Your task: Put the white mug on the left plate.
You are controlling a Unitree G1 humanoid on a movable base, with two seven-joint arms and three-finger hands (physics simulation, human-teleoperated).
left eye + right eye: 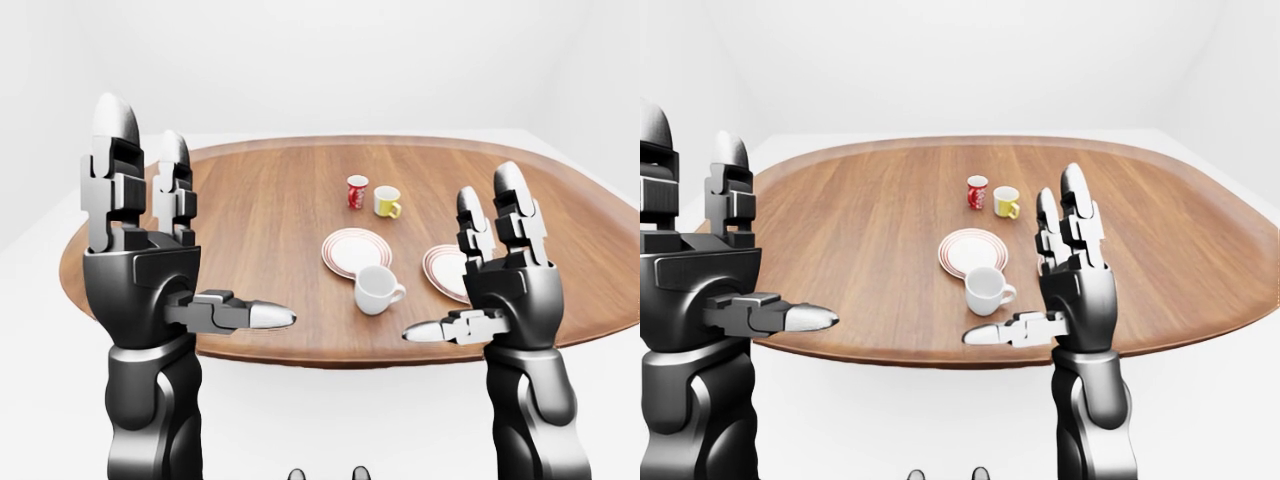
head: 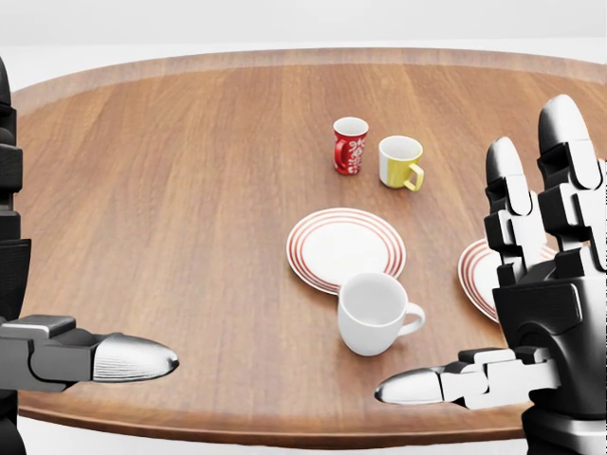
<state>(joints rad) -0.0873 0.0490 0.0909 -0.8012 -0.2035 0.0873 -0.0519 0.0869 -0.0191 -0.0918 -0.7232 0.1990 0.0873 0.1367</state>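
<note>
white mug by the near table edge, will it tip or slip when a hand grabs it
The white mug looks rigid and glossy, so probably slippery under hard fingers. It stands upright on a broad base, so it is unlikely to tip. Its side handle may make it swivel if pushed off-centre.

White mug (image 2: 372,313) sits upright and empty, handle pointing right, just in front of the red-ringed left plate (image 2: 345,248).
</note>
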